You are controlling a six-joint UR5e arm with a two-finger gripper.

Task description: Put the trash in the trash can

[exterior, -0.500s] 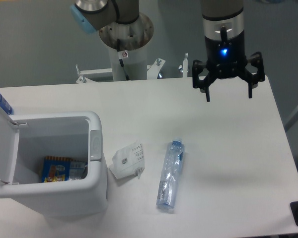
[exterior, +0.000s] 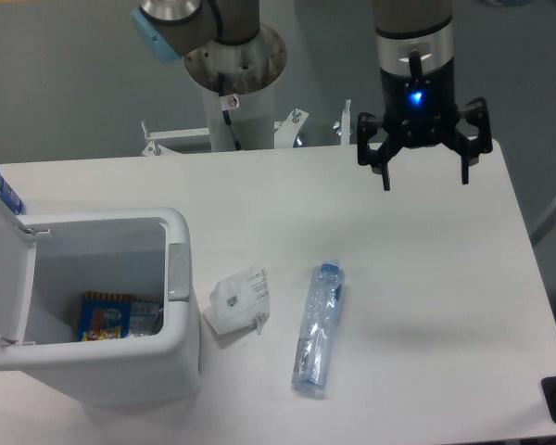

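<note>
Your black two-finger gripper (exterior: 425,176) hangs with fingers spread wide, well apart from the small flattened white carton (exterior: 237,300) beside the large white plastic trash can (exterior: 178,278). Bring it directly above the crushed clear plastic bottle (exterior: 317,326), then close across its narrow width.

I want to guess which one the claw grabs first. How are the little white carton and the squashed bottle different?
The white carton is short, flat and solid white with printed text; the bottle is long, thin and see-through with a blue cap. The carton lies right beside the trash can; the bottle lies farther from it. Both rest on the table, untouched by the open claw above.
</note>
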